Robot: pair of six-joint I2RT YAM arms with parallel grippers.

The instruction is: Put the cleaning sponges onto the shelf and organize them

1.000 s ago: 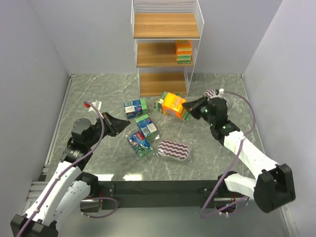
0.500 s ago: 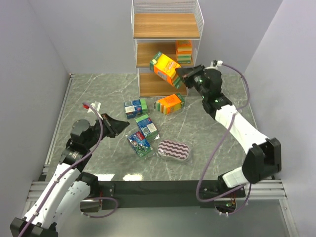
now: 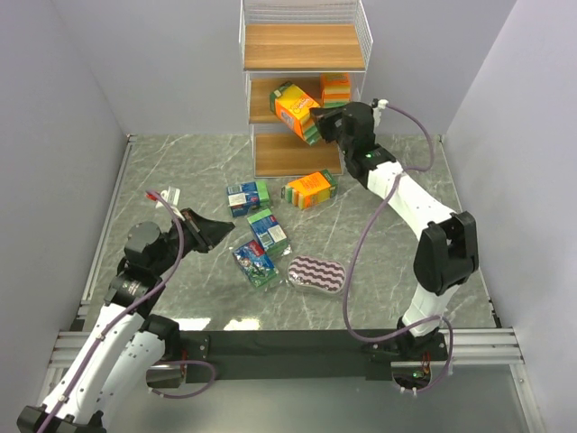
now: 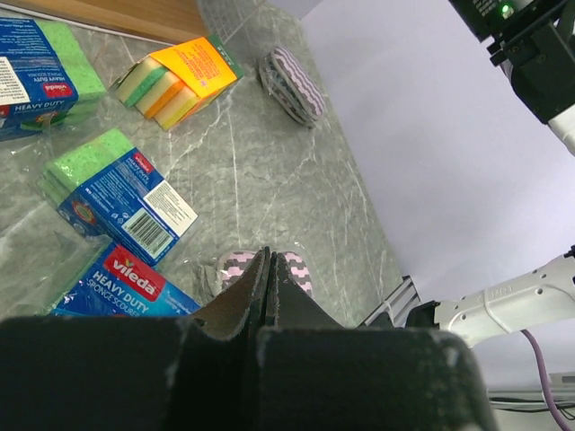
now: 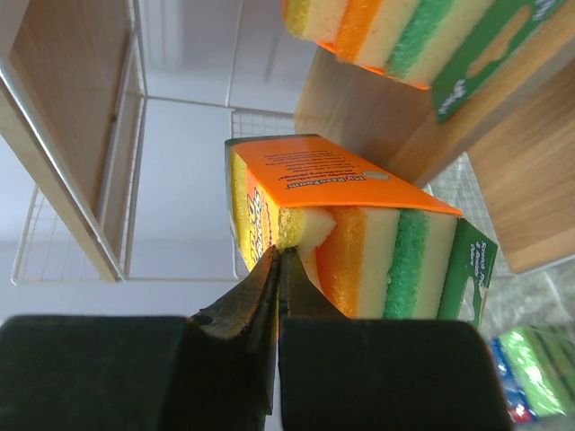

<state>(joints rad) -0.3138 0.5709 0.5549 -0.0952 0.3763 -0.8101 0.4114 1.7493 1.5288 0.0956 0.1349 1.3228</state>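
Note:
The shelf (image 3: 302, 45) stands at the back, with one orange sponge pack (image 3: 335, 90) on the right of its middle board. My right gripper (image 3: 318, 120) is shut on the wrapper edge of another orange sponge pack (image 3: 295, 109), held tilted in front of the middle tier. In the right wrist view the jaws (image 5: 278, 258) pinch that pack (image 5: 377, 242) at its corner. A third orange pack (image 3: 309, 188), three blue-green packs (image 3: 247, 197) (image 3: 268, 230) (image 3: 254, 262) and an oval striped pad (image 3: 317, 273) lie on the table. My left gripper (image 3: 216, 231) is shut and empty, left of the blue-green packs.
Grey walls close in the marble table on the left, back and right. A second oval striped pad (image 4: 292, 81) lies near the right wall, seen from the left wrist. White wire sides (image 5: 117, 197) frame the shelf tiers. The bottom board (image 3: 296, 155) is bare.
My right arm has lifted the orange pack from the table up and back to the shelf's middle tier. The left arm has barely moved.

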